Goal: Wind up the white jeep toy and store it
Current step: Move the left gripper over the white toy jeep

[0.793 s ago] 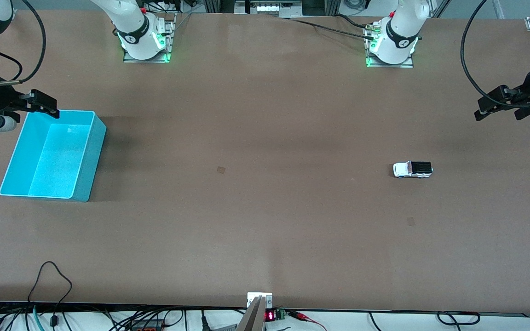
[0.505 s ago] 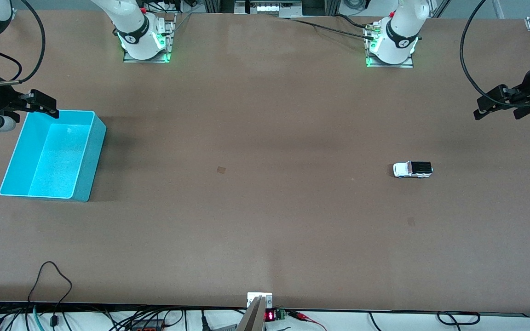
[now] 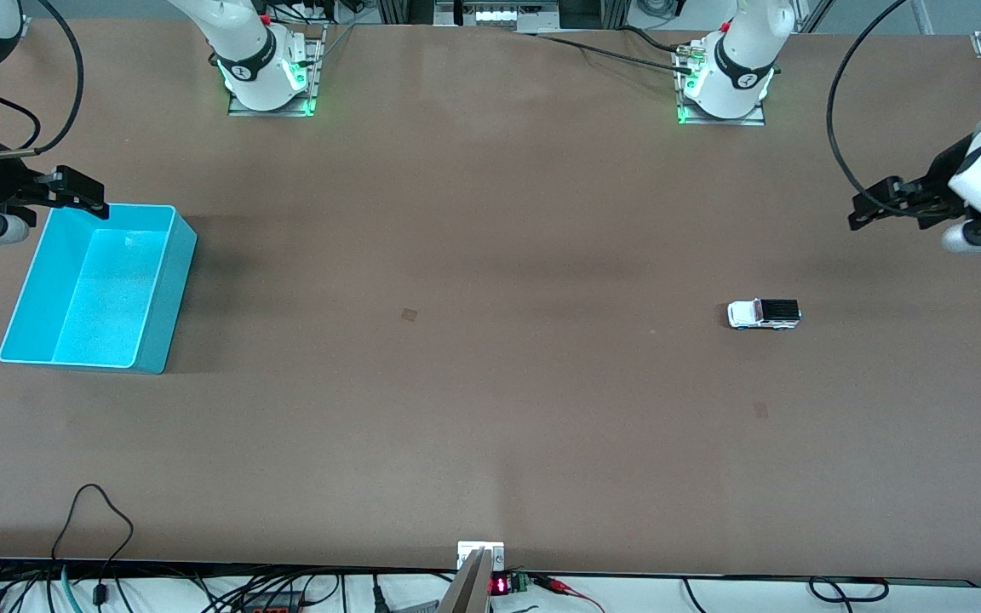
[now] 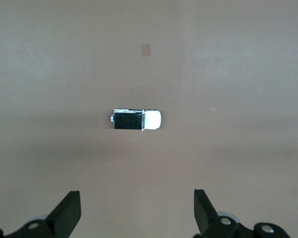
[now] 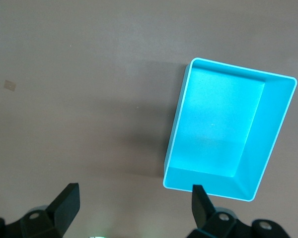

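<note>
White jeep toy (image 3: pixel 764 314) sits on the bare desk (image 3: pixel 490 383) toward the left arm's end, on its wheels, untouched. Left gripper (image 3: pixel 882 207) hangs in the air above the desk near that end, jaws wide, empty. Right gripper (image 3: pixel 80 191) over the cyan bin (image 3: pixel 163 294) rim (bin holds nothing), jaws wide, empty.

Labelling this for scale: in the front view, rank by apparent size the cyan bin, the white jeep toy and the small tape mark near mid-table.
1. cyan bin, by far the largest
2. white jeep toy
3. tape mark, the smallest
</note>
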`<action>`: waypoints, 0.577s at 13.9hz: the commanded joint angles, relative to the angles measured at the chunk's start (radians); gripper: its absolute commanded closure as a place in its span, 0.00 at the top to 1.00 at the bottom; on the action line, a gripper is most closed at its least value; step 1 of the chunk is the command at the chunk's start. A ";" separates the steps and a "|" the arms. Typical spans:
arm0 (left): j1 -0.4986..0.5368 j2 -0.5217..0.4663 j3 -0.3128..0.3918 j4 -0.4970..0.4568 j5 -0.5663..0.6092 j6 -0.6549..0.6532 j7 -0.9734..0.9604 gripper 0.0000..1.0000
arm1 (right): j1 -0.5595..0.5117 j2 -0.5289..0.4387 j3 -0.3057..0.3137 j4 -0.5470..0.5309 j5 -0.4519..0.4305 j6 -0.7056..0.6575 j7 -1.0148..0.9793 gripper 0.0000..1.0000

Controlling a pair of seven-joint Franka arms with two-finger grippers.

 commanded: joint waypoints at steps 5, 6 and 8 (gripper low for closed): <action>0.011 0.130 -0.004 -0.185 0.017 0.255 0.154 1.00 | -0.003 -0.004 -0.001 0.010 0.019 -0.017 0.012 1.00; 0.012 0.153 -0.004 -0.204 0.017 0.289 0.205 1.00 | -0.003 -0.004 -0.001 0.010 0.019 -0.017 0.012 1.00; 0.012 0.185 -0.003 -0.236 0.019 0.334 0.297 1.00 | -0.003 -0.004 -0.001 0.010 0.019 -0.017 0.012 1.00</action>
